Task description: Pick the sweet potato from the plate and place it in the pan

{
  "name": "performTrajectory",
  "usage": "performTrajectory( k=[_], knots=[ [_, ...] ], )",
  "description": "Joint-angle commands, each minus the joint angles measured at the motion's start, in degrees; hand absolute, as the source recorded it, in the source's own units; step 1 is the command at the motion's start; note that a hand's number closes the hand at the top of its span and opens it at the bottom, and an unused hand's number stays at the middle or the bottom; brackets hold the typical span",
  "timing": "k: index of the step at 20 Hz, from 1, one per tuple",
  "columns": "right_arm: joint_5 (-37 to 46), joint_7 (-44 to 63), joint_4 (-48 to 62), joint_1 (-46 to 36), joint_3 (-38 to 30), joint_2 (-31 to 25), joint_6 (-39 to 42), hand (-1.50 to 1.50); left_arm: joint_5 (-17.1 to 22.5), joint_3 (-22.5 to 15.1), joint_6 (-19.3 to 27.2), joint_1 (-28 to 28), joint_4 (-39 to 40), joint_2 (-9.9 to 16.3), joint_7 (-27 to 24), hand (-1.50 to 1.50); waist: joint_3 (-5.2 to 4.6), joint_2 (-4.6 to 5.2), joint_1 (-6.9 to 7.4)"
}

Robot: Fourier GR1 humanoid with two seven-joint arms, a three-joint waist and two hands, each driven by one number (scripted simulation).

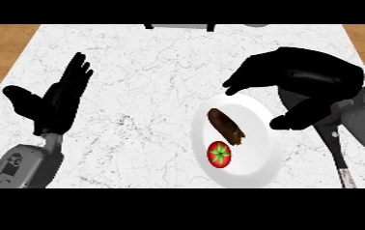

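Tomato (220,154) sits nearest on the white plate (257,173), a red one with a green star-shaped top, down at the near end. Just past it on the same plate lies the sweet potato (227,126), a dark brown lump angled from upper left to lower right, its near end almost touching the tomato. So the sweet potato is on the plate with nothing gripping it.

Off to the right of the plate, a black pan handle (336,151) runs toward the near edge, and the pan (357,122) itself is mostly covered by the right hand, so not much of it shows.

The right hand (303,81) hangs above the far right rim of the plate. Its fingers are bent downward in a loose claw, thumb pointing down by the plate's right rim, fingertips over the far rim. It has hold of nothing; the sweet potato shows in the open space below and to the left of it.

Over on the left, the left hand (57,101) rests with fingers straight and pointing away, thumb spread out to the side, holding nothing, well apart from the plate. Its grey forearm (28,164) comes in from the lower left corner.

All of it sits on a white marbled counter (143,79), with brown wood (14,45) showing past the left edge.
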Motion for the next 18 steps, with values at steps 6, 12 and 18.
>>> performTrajectory(
  k=[6,12,18],
  knots=[
    [16.52,2.07,2.06,-11.79,10.86,9.05,4.85,-1.50,-1.46,0.24,1.85,2.51,-1.20,-2.07,0.63,0.00,-0.08,-0.30,-1.61],
    [27.72,9.06,3.04,-15.97,18.54,16.38,7.10,-1.50,-1.58,1.56,0.87,2.48,-1.29,-1.40,1.31,0.00,-0.08,-0.37,-1.96],
    [33.70,12.58,8.27,-19.81,25.86,17.49,19.18,-1.50,-1.74,2.34,-0.02,4.40,-1.47,-1.57,-0.37,0.00,-0.16,-0.40,-1.78]
  ],
)
